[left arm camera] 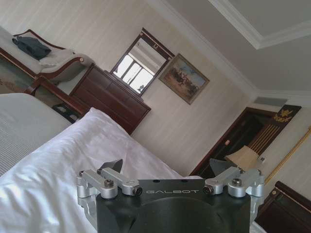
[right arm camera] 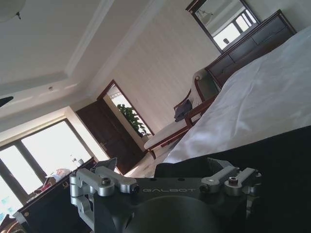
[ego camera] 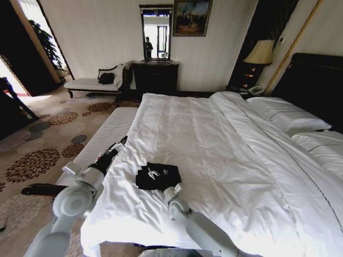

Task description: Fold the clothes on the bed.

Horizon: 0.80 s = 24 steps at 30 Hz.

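The bed (ego camera: 225, 144) is spreading ahead of both my claws, white duvet smooth, pillows (ego camera: 286, 115) lying far off beside the dark headboard (ego camera: 316, 80). The black T-shirt (ego camera: 156, 175) is lying folded near the bed's foot edge, just under my right claw (ego camera: 172, 190), which is moving over the garment; my right wrist view is showing its fingers (right arm camera: 104, 167) standing apart over dark cloth. My left claw (ego camera: 120, 143) is hovering at the bed's left edge, well clear of the T-shirt, fingers (left arm camera: 114, 167) spread apart and holding nothing.
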Available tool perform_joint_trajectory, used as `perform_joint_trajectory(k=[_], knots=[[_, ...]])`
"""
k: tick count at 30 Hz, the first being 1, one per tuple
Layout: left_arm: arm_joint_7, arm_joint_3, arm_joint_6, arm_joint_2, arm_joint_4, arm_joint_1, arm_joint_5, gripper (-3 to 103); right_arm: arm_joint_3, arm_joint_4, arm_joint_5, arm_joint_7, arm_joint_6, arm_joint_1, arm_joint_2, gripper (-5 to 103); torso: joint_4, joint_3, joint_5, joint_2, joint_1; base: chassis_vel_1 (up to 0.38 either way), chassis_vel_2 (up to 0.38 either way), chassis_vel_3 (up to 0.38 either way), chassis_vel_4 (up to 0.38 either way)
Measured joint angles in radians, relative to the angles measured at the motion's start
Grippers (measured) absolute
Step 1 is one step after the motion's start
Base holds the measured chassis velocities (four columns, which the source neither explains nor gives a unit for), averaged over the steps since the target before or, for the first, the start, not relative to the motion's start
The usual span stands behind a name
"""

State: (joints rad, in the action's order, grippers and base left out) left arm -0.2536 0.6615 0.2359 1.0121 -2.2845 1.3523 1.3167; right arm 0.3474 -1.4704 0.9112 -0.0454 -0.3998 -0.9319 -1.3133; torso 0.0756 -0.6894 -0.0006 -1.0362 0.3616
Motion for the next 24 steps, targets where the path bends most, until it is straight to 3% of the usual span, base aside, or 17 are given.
perform_joint_trajectory(k=[10, 17, 20, 22, 24], knots=[[-0.002, 0.012, -0.001, 0.005, 0.026, 0.009, -0.004, 100, 0.081, 0.084, -0.064, 0.028, -0.034, -0.007, -0.063, 100, -0.0001, 0.000, 0.0000, 0.000, 0.000, 0.000, 0.000, 0.000, 0.000], [-0.002, -0.002, -0.008, 0.014, 0.078, 0.034, -0.041, 100, 0.045, -0.040, -0.040, 0.028, -0.047, 0.005, -0.024, 100, -0.0005, 0.000, 0.0002, 0.000, 0.000, 0.000, 0.000, 0.000, 0.000], [-0.008, -0.040, -0.013, 0.020, 0.100, 0.062, -0.089, 100, -0.076, -0.149, -0.023, 0.008, -0.027, 0.009, 0.064, 100, -0.0002, 0.000, 0.0003, 0.000, 0.000, 0.000, 0.000, 0.000, 0.000], [-0.010, -0.048, -0.014, 0.020, 0.100, 0.069, -0.102, 100, -0.098, -0.160, -0.029, -0.005, -0.021, 0.008, 0.088, 100, -0.0003, 0.000, 0.0004, 0.000, 0.000, 0.000, 0.000, 0.000, 0.000], [-0.017, -0.087, -0.036, 0.019, 0.092, 0.103, -0.196, 100, -0.219, -0.182, -0.096, -0.084, -0.008, -0.018, 0.229, 100, 0.0000, 0.000, 0.0003, 0.000, 0.000, 0.000, 0.000, 0.000, 0.000]])
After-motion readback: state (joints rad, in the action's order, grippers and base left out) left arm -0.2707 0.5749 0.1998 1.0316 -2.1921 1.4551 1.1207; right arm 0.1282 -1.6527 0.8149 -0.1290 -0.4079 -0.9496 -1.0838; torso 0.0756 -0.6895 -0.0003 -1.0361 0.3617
